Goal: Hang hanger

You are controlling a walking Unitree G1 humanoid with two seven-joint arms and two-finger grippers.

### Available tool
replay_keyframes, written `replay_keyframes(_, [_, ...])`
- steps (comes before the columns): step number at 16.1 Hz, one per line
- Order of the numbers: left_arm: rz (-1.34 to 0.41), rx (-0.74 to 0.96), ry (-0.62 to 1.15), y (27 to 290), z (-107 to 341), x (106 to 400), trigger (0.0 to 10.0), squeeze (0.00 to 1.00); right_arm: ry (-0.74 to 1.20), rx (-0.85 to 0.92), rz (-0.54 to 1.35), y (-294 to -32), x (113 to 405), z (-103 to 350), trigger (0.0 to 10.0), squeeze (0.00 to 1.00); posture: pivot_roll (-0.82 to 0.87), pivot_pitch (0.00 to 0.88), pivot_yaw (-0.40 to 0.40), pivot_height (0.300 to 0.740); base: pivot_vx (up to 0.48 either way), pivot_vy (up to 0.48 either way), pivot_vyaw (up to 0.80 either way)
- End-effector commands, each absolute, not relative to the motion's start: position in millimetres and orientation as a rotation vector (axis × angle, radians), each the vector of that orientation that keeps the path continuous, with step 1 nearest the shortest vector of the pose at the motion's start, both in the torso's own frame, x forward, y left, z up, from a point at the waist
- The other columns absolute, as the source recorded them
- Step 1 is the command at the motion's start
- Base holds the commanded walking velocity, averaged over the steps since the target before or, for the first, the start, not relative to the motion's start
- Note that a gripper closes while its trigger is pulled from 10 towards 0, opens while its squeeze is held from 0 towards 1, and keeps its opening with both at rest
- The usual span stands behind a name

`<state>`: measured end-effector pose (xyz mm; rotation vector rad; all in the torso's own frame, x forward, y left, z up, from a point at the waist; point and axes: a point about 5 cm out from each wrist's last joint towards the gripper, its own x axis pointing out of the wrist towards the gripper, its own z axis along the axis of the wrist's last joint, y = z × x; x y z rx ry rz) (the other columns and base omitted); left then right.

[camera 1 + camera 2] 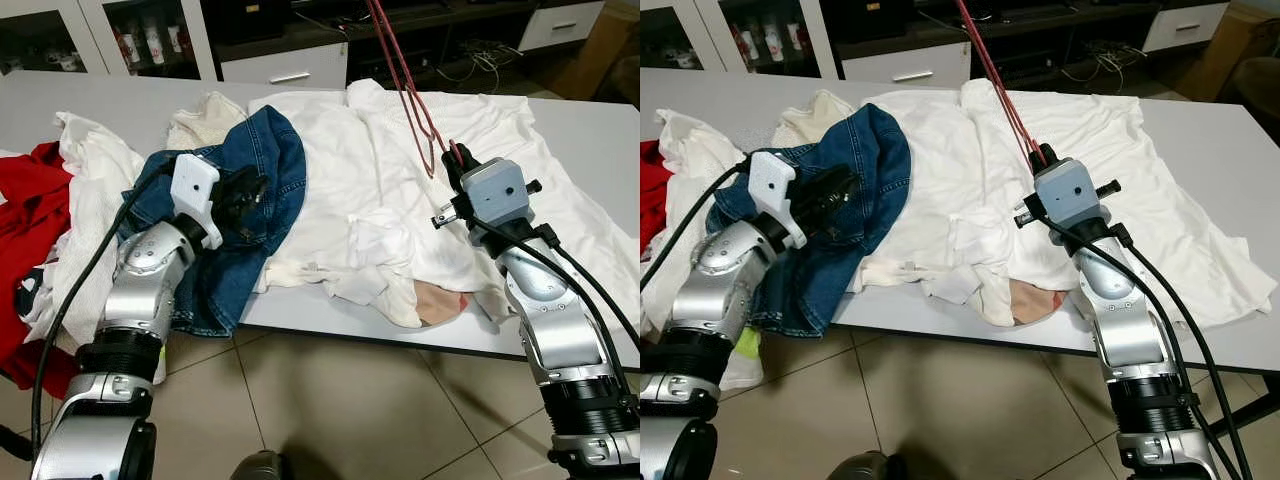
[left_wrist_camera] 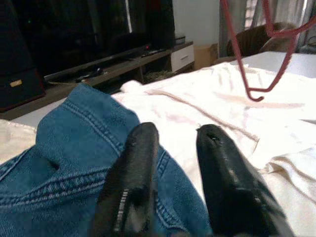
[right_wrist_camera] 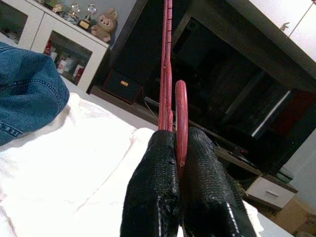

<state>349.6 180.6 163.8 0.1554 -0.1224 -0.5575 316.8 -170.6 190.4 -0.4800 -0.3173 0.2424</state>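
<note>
A thin red hanger (image 1: 405, 82) slants up from my right gripper (image 1: 456, 158), which is shut on its lower end above the white garment (image 1: 400, 190). In the right wrist view the red hanger (image 3: 167, 74) rises from between the two black fingers (image 3: 153, 192). My left gripper (image 1: 250, 192) hovers above the blue denim garment (image 1: 255, 160) at the table's left. Its fingers (image 2: 140, 173) stand a little apart over the denim (image 2: 74, 158), with nothing between them.
White and red clothes (image 1: 40, 210) lie heaped at the table's left end. The grey table's front edge (image 1: 340, 335) runs before me, with tiled floor (image 1: 330, 410) below. Dark cabinets and a TV stand (image 1: 300, 40) line the wall behind.
</note>
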Motion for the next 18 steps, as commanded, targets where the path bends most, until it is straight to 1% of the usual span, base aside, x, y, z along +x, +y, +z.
replay_keyframes(1, [-0.551, 0.178, -0.132, 179, 168, 352, 10.0, 1.00, -0.338, -0.485, 0.254, -167, 316, 193, 10.0, 0.00, 0.11, 0.011, 0.044, 0.740, 0.000, 0.000, 0.00])
replay_keyframes(3, [-0.491, 0.201, -0.120, 184, 167, 356, 10.0, 1.00, -0.338, -0.485, 0.252, -167, 316, 192, 10.0, 0.00, 0.11, 0.010, 0.046, 0.740, 0.000, 0.000, 0.00])
replay_keyframes(6, [-0.454, 0.245, -0.101, 187, 167, 361, 10.0, 1.00, -0.339, -0.488, 0.249, -168, 316, 193, 10.0, 0.00, 0.11, 0.008, 0.048, 0.740, 0.000, 0.000, 0.00])
replay_keyframes(11, [-0.392, 0.315, -0.040, 180, 161, 372, 10.0, 1.00, -0.343, -0.490, 0.245, -168, 317, 194, 10.0, 0.00, 0.10, 0.004, 0.053, 0.740, 0.000, 0.000, 0.00])
replay_keyframes(18, [-0.289, 0.354, 0.011, 173, 159, 385, 10.0, 1.00, -0.342, -0.488, 0.237, -169, 316, 193, 10.0, 0.00, 0.09, 0.002, 0.063, 0.740, 0.000, 0.000, 0.00])
